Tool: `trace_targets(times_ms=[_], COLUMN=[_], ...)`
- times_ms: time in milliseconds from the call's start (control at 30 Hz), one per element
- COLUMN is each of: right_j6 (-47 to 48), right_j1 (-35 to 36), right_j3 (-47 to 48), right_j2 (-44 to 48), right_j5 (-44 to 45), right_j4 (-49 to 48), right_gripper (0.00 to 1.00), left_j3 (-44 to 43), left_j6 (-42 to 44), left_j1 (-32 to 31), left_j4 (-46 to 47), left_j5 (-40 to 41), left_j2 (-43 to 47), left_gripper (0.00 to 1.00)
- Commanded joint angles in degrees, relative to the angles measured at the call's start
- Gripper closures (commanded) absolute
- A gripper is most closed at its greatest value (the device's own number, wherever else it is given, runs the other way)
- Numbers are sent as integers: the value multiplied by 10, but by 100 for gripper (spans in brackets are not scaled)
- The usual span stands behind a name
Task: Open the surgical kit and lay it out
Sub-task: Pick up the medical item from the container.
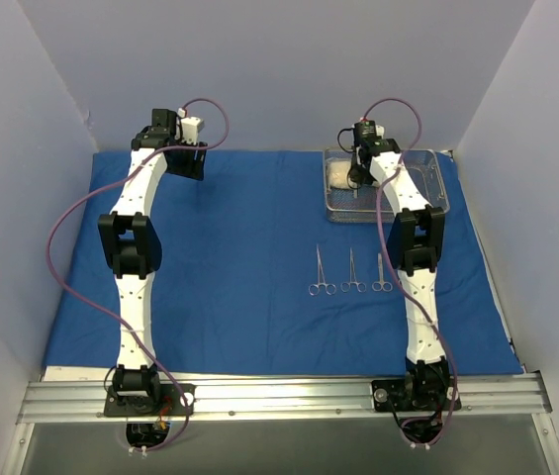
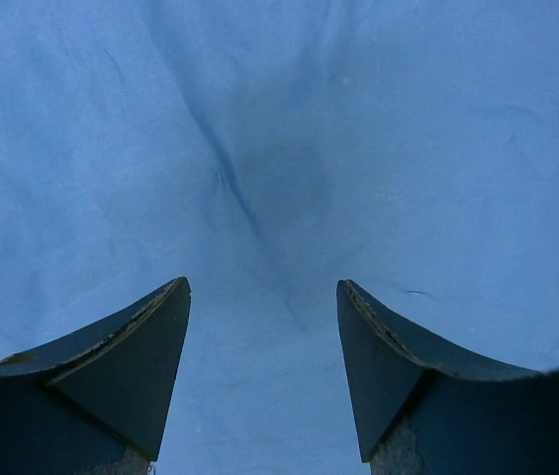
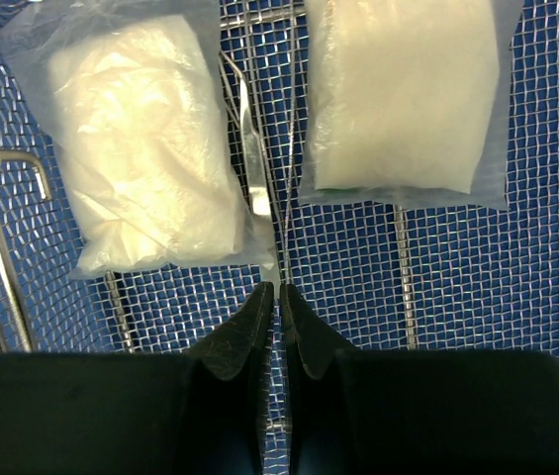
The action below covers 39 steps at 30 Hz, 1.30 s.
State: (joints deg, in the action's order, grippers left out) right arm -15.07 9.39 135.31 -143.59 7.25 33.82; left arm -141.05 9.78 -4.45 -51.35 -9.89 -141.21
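Left gripper [image 2: 262, 285]: fingers held wide apart, nothing between them. Bare blue cloth wrap [image 1: 239, 257] is seen below and ahead of it, with one dark crease running away from the gap. The wrap is spread open and flat over the table; this pincer is parked over its far left corner.

Well to its right, and near-left of the right gripper [image 3: 277, 290], three scissor-handled clamps [image 1: 323, 272] are laid out side by side on the cloth, ring handles toward the arm bases, not touching each other.

Right gripper: lowered inside the wire-mesh steel tray [image 1: 435, 198], which is set on the wrap's far right corner. Fingers are drawn together, only a sliver of gap left. A thin silver strip runs into that gap; whether it is clamped can't be told. Ahead-left of the tips a white gauze packet [image 3: 140, 148] is lying flat in clear plastic, ahead-right a second packet [image 3: 403, 89], with silver tweezers [image 3: 252, 148] between them.
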Motion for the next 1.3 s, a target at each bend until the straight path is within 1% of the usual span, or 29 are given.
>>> trace_targets(times_ms=[0, 133, 267, 400, 700, 800, 1167, 1267], right_j6=[1, 0, 0, -1, -6, -4, -2, -3], right_j1=[-9, -10, -11, -13, -13, -12, -18, -25], right_j3=[-2, -6, -25, -27, -6, -15, -20, -21], right_j2=[-6, -20, -20, -26, -27, -23, -58, -64], right_j5=[14, 8, 4, -1, -20, -20, -34, -32], right_j4=[5, 7, -2, -2, 5, 0, -4, -6], right_gripper=[96, 94, 88, 86, 87, 87, 87, 91], left_j3=[-23, -22, -19, -20, -19, -19, -16, -15], left_j6=[-6, -6, -4, -2, 4, 7, 8, 6], left_j1=[0, 0, 0, -1, -4, -5, -4, -4], left_j4=[15, 15, 14, 15, 13, 13, 16, 16], left_j5=[-11, -7, -7, -1, 8, 14, 17, 16], left_j2=[5, 7, 8, 6, 6, 6, 4, 5], left_gripper=[30, 30, 30, 30, 30, 30, 30, 30])
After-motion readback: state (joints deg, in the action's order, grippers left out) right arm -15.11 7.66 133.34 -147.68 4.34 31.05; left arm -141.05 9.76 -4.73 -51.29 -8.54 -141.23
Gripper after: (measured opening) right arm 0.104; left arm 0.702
